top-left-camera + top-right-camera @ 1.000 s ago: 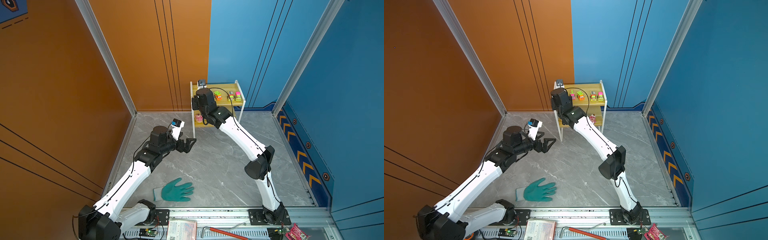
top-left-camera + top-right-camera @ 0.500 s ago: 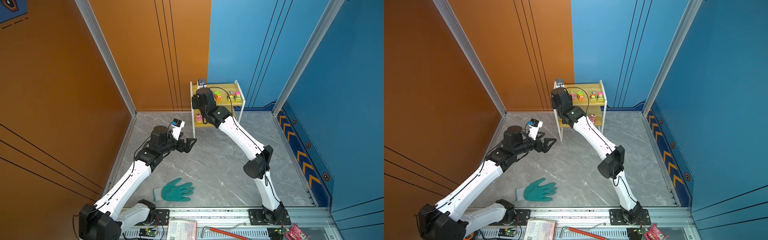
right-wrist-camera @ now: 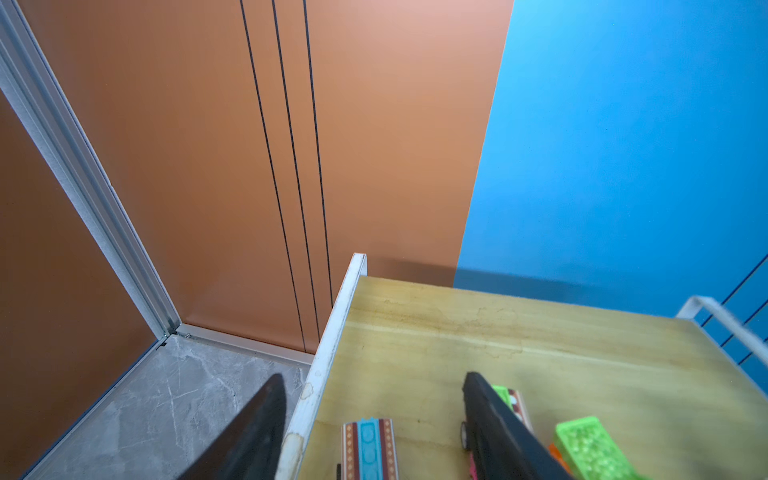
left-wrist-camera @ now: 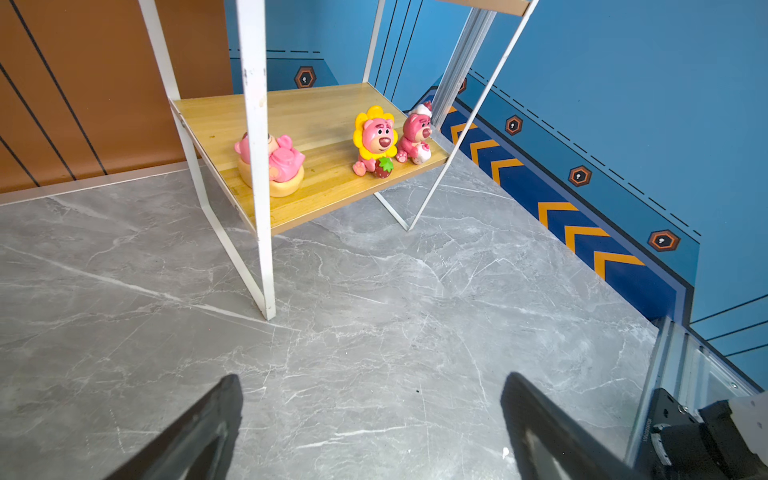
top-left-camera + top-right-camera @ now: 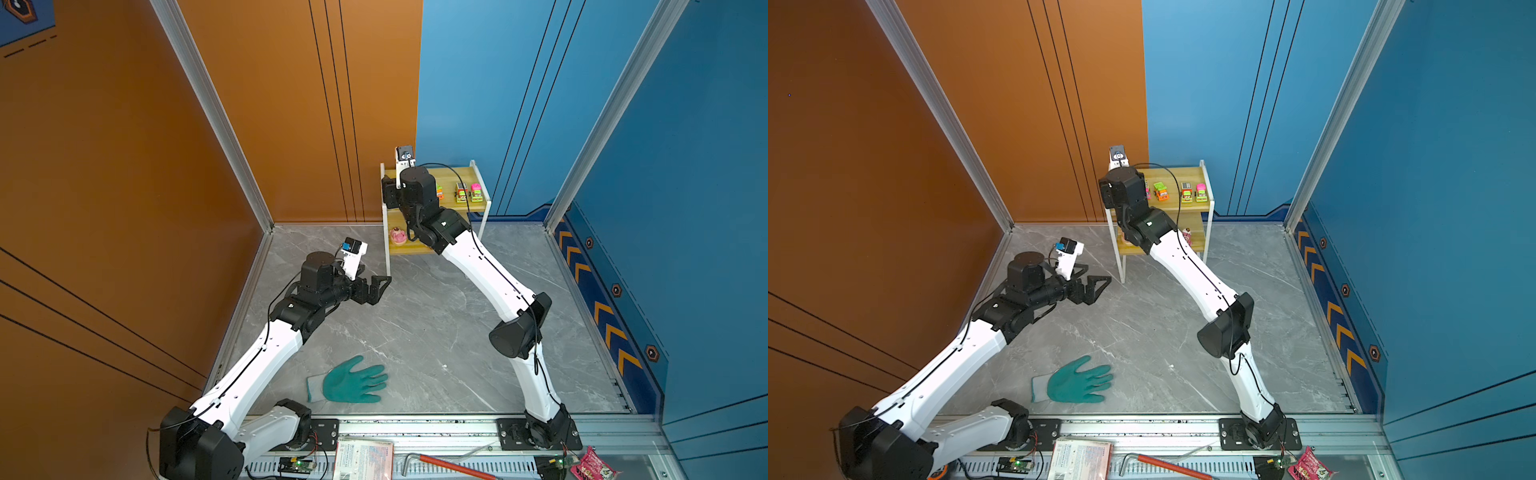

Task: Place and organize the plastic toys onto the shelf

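The shelf [image 5: 478, 206] [image 5: 1207, 198] stands against the back wall. My right gripper [image 3: 372, 377] is open over the left end of its top board, and one finger hangs outside the white rail. A blue-roofed car [image 3: 369, 449] stands on the board between the jaws, touching neither. More cars [image 5: 1160, 191] [image 5: 1187, 193] [image 5: 1201, 192] line that board. Three pink bears sit on the lower board, one on a yellow base [image 4: 272, 166], a sunflower one [image 4: 374, 139] and a white-capped one [image 4: 415, 137]. My left gripper [image 4: 372, 378] [image 5: 384, 282] hangs open and empty over the floor, short of the shelf's front left leg.
A teal glove [image 5: 349, 380] lies on the grey floor near the front. Orange and blue walls close in the back and sides. Along the front rail lie a booklet [image 5: 365, 459], a red-handled tool [image 5: 449, 465] and a pink packet [image 5: 594, 467].
My right gripper's jaws have spread apart over the top board. That gripper has also risen a little, while my left arm stays where it was.
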Robot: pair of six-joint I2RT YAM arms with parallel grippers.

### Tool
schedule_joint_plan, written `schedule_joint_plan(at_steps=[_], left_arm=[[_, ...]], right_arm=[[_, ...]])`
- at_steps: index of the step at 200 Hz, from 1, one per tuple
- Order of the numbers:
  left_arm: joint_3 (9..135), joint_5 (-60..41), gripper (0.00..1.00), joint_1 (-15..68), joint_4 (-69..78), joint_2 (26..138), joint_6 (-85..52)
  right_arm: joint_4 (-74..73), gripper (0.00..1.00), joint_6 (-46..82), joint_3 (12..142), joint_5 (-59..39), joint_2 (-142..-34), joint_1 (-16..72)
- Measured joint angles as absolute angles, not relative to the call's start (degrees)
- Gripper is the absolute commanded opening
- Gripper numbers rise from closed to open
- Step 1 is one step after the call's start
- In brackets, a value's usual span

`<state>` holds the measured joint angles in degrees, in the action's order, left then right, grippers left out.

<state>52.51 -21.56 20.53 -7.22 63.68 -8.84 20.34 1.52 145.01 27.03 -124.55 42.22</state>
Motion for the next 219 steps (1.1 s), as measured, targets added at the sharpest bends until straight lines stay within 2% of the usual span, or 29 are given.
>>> schedule_joint_plan(at_steps=[33,57,89,141,172,219], left_arm=[[50.9,-19.6,0.98,19.4,-6.4,63.5,-9.1],[48.2,-15.2,0.98,18.6,-5.3,61.6,-9.5],[44.2,-3.1,0.98,16.8,-3.8,56.7,-10.2],[37.5,19.6,0.98,12.3,0.1,52.9,-11.5],[32.5,26.6,0.98,10.0,6.3,55.0,-10.8],[27.6,29.2,0.98,9.8,15.3,62.1,-6.7]], right_arm=[[17.5,0.91,-2.9,136.6,27.3,-113.4,42.5],[10.6,0.99,-5.2,117.5,28.1,-97.7,42.1],[2.2,1.00,-5.9,87.9,30.3,-76.5,36.6],[-2.7,1.00,1.0,45.2,30.3,-51.4,20.9],[-10.2,1.00,3.1,27.1,30.2,-46.7,18.3],[-25.7,1.00,3.0,12.5,30.3,-51.6,16.6]])
